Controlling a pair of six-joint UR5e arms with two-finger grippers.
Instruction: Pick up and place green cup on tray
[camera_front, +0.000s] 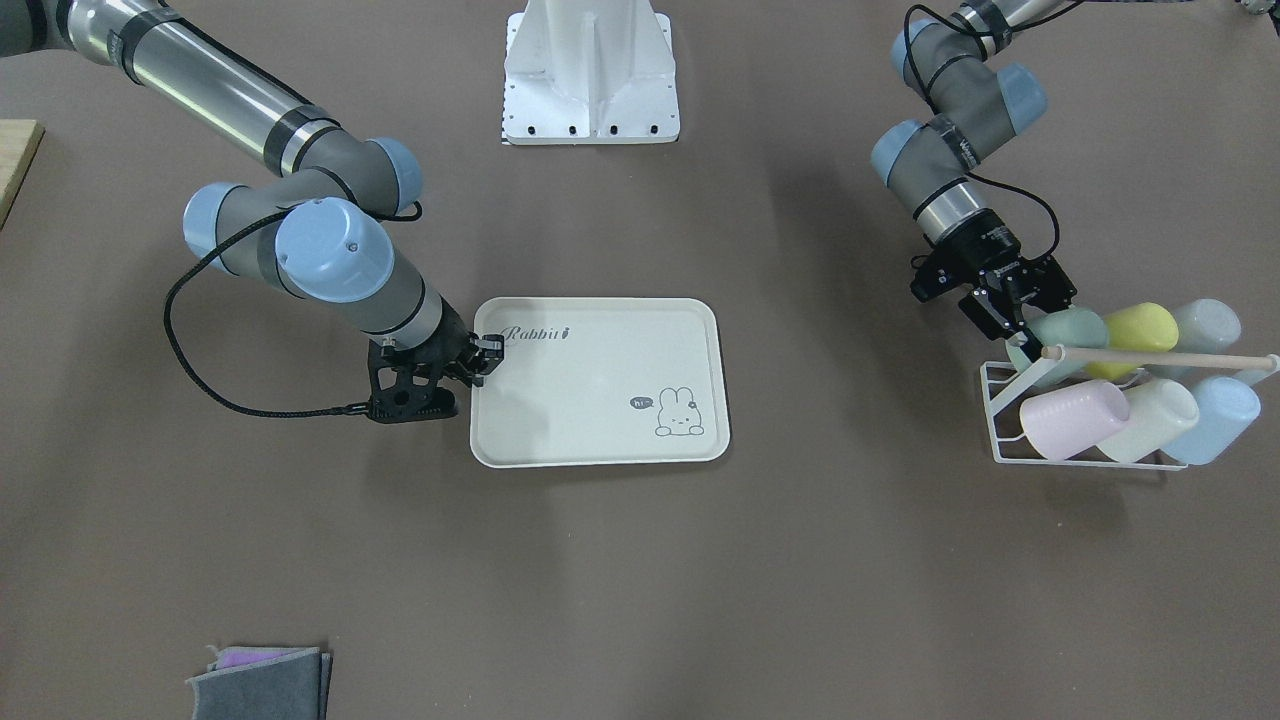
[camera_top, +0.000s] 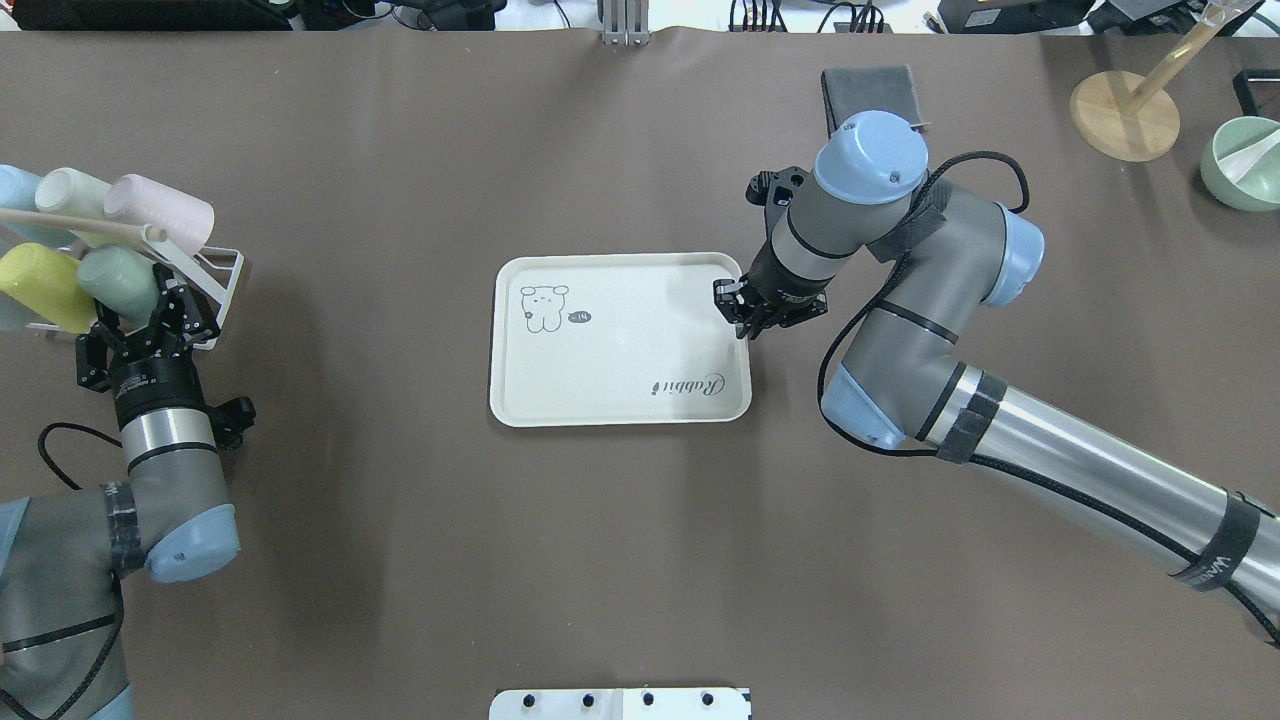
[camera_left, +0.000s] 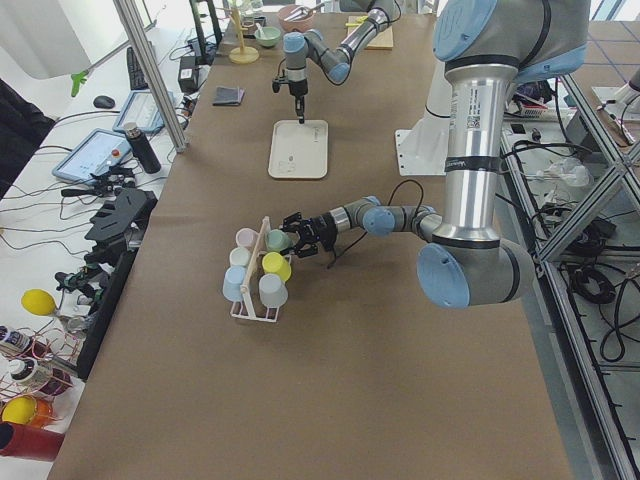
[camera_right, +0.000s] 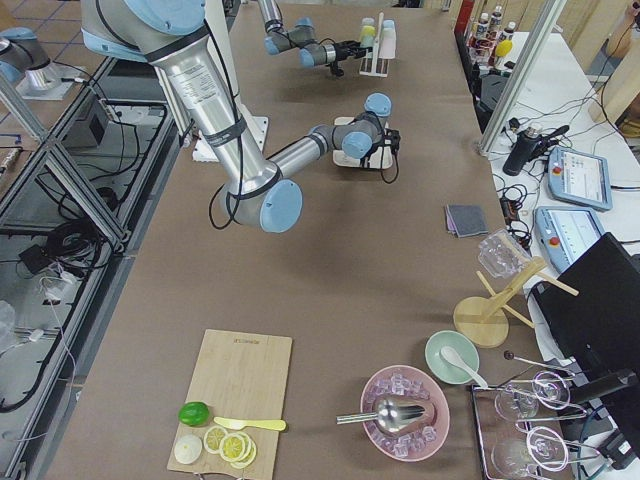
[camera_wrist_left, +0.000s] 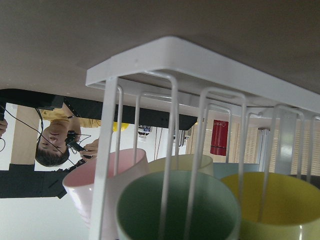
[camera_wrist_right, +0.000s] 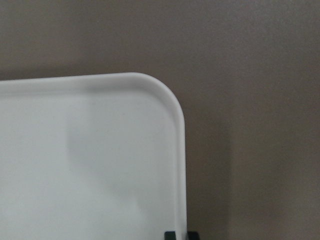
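**Green cup** (camera_top: 118, 283): mint, no handle. Lies tilted on its side in a white wire rack (camera_top: 228, 268) at the far-left end of the desk (camera_top: 400, 550) (overhead view). Lower row, on the end nearest the tray, just beside the yellow cup (camera_top: 40, 285). Its mouth faces the left gripper, and rack wires cross in front of its opening in the left wrist view.

**Left gripper** (camera_top: 140, 312): at the green cup's mouth, jaws spread wide, one each side of the rim. Can't tell if the tips touch the cup.

**Rack, other contents:** pink cup (camera_top: 160, 212), cream cup (camera_top: 75, 192) and lt-blue cup (camera_top: 15, 185) in the other row. A wooden dowel (camera_top: 80, 222) runs across the top.

**Tray** (camera_top: 620, 340): cream-white, rounded corners, flat on the desk near centre, well apart from the rack. "Rabbit" script and bunny print on it.

**Right gripper** (camera_top: 745, 322): at the tray's right-hand short edge, near the far corner. Jaws closed to a narrow gap on the raised rim, one tip inside and one outside per the right wrist view.

**Misc:** grey cloth (camera_top: 870, 95) on the far side of the desk, behind the right arm.
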